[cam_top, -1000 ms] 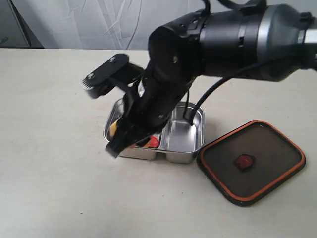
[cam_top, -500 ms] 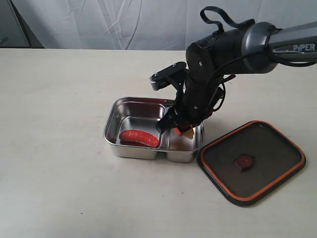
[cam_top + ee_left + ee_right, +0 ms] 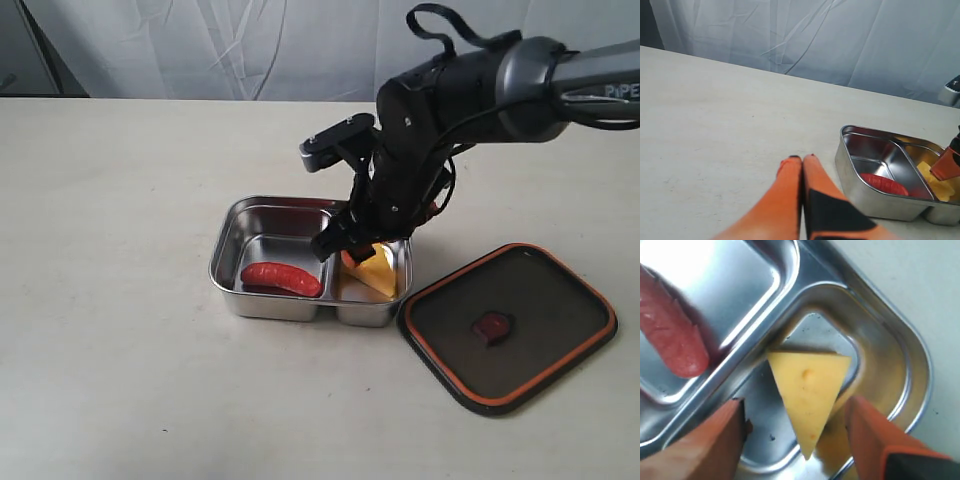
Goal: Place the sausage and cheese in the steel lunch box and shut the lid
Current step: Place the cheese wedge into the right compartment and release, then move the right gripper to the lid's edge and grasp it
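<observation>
The steel lunch box [image 3: 228,250] stands at the table's middle. The red sausage [image 3: 281,278] lies in its left compartment. The yellow cheese [image 3: 374,274] rests in the right compartment, leaning on the wall. My right gripper [image 3: 347,250] hovers just above the cheese [image 3: 809,390], open, with its orange fingers [image 3: 715,440] on either side and not touching it. The lid [image 3: 508,324] lies flat on the table right of the box, red tab up. My left gripper [image 3: 802,159] is shut and holds nothing, high over the table beside the box [image 3: 860,190]; it does not show in the exterior view.
A grey curtain [image 3: 200,50] hangs behind the table's far edge. Bare tabletop [image 3: 100,300] stretches left of and in front of the box. The right arm's black body [image 3: 450,100] rises over the box's far right corner.
The right gripper has moved down and let go of the cheese, which now lies in the right compartment. A second ago this arm was over the left compartment.
</observation>
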You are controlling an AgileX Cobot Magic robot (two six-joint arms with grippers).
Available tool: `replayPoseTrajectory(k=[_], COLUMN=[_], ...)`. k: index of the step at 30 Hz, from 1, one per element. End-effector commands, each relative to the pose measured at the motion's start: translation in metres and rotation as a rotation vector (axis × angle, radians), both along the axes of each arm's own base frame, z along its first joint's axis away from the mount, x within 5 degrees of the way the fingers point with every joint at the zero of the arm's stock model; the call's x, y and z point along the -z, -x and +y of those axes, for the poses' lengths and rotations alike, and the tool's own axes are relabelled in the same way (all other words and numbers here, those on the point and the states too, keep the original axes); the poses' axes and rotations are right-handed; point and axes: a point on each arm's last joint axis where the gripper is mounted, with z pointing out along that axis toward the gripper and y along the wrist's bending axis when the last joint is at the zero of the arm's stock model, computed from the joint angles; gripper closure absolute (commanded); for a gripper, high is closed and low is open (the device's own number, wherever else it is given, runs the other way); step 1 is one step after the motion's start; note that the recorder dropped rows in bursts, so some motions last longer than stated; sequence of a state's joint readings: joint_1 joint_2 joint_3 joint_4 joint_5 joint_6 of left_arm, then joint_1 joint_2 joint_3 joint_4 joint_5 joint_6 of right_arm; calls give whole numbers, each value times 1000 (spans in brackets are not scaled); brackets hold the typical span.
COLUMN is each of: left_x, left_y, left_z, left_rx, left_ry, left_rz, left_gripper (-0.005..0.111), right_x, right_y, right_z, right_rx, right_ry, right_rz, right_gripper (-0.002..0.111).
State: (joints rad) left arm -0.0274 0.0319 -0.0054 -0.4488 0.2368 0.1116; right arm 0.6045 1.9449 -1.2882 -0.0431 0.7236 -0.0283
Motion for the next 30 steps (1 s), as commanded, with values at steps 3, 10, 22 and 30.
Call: replayPoseTrajectory(k=[3,10,22,30], left_x=[2,2,-21,-20], left_y=[0,0,-1,-1], left_z=[1,1,13,8], left_rx=[4,4,-154,-119], left_ry=[-71,-71,587,751], left_rz=[3,3,-207,-139], left_gripper=[107,107,107,107], right_x=[-59,-110,-60,2], right_y=[17,39,80,109], right_z=[-13,-25,-52,-71], right_rx=[18,31,127,159], right_ry=[-44,-117,5,5], right_rz=[-37,-88,133,157], right_gripper=[50,50,50,50])
